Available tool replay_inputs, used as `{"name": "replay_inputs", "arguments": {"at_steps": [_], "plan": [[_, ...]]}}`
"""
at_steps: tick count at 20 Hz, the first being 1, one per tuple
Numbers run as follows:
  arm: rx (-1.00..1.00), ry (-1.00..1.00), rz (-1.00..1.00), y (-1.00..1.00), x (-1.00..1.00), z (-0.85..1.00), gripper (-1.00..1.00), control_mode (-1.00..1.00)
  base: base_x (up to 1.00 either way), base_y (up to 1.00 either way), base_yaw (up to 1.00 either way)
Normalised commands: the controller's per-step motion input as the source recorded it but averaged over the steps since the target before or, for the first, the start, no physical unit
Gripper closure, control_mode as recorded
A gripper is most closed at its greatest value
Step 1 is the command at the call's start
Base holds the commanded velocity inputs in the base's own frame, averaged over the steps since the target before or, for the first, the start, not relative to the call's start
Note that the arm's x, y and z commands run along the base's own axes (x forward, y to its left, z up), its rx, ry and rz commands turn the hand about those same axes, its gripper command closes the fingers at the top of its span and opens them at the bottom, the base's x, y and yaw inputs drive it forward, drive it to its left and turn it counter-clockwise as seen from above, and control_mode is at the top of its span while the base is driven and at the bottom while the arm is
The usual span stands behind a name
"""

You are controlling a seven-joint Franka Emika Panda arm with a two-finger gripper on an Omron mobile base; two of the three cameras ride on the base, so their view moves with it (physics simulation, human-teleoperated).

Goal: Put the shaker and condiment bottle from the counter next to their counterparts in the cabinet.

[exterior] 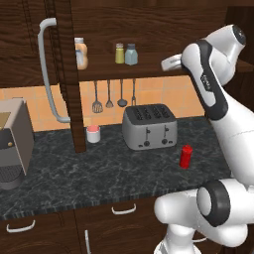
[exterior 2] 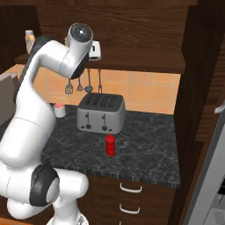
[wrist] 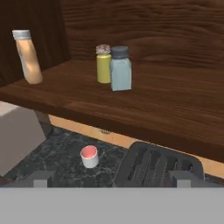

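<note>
Shaker [wrist: 120,68] stands on the cabinet shelf [wrist: 166,105], touching the olive shaker [wrist: 103,64]; that half looks done. Your gripper [wrist: 112,181] is released, jaws wide, holding nothing, level with the shelf. Red bottle [exterior: 185,157] waits on the counter [exterior: 99,173], near side of the toaster [exterior: 149,126]. Next: drop to it, grasp, then set it by the tan bottle [wrist: 28,57] at far left.

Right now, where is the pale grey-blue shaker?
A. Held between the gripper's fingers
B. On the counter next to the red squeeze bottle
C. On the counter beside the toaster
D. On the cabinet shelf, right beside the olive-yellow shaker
D. The grey-blue shaker stands on the cabinet shelf right against the olive-yellow shaker, while the red squeeze bottle is on the counter in front of the toaster.
</note>
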Motion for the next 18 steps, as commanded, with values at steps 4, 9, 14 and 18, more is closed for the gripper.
{"name": "replay_inputs", "arguments": {"at_steps": [4, 9, 14, 18], "plan": [[0.0, 0.0, -0.13, -0.31, -0.95, -0.08, -1.0, -1.0, 0.0, 0.0, 0.0], [0.0, 0.0, -0.13, -0.48, -0.7, -0.51, -1.0, -1.0, 0.0, 0.0, 0.0], [0.0, 0.0, -0.02, -0.46, -0.36, -0.54, -1.0, -1.0, 0.0, 0.0, 0.0], [0.0, 0.0, 0.0, -0.28, -0.07, -0.13, -1.0, -1.0, 0.0, 0.0, 0.0]]}}
